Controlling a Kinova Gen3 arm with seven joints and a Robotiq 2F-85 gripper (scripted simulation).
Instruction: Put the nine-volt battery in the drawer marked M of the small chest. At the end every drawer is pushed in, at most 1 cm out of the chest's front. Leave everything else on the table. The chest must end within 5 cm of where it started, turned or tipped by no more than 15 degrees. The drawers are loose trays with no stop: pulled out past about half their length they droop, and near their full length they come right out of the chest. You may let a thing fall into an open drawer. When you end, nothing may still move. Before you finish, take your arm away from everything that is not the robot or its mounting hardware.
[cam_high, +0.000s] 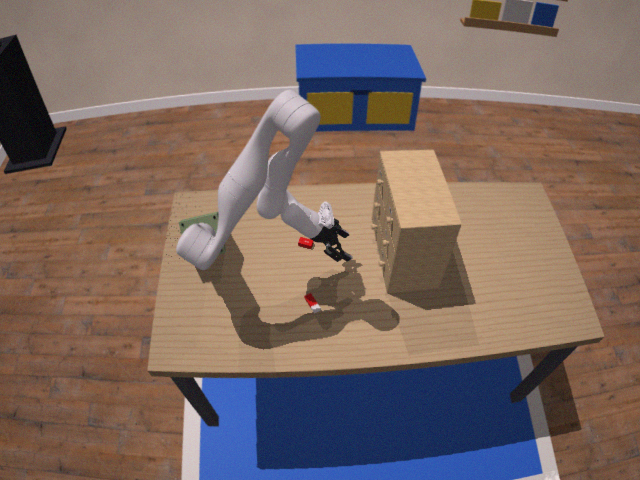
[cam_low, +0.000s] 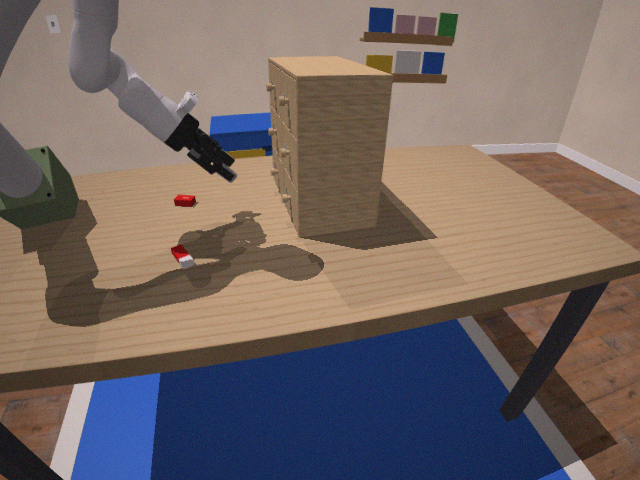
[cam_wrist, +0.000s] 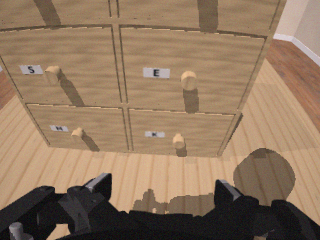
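The black pincer (cam_high: 347, 246) (cam_low: 232, 170) (cam_wrist: 162, 188) is wide open, angled downward above the pale wooden table (cam_high: 491, 310) (cam_low: 491, 217) (cam_wrist: 30, 170), at the end of the light grey jointed arm (cam_high: 242, 175) (cam_low: 93, 46). It points toward the knobbed front of the upright, light wooden chest (cam_high: 423, 258) (cam_low: 341, 155) (cam_wrist: 121, 67), apart from it.

The small red block (cam_high: 305, 242) (cam_low: 184, 200), which looks like the nine-volt battery, lies on the table between the arm's green mount (cam_high: 186, 223) (cam_low: 64, 186) and the chest. The red-and-white block (cam_high: 312, 303) (cam_low: 181, 255) lies well apart from it, nearer the table's front edge.

In the wrist view, the lower-left wooden drawer (cam_wrist: 100, 132) has a blurred label that seems to read M; it looks pushed in, beside drawer K (cam_wrist: 200, 127) and below drawer S (cam_wrist: 90, 55).
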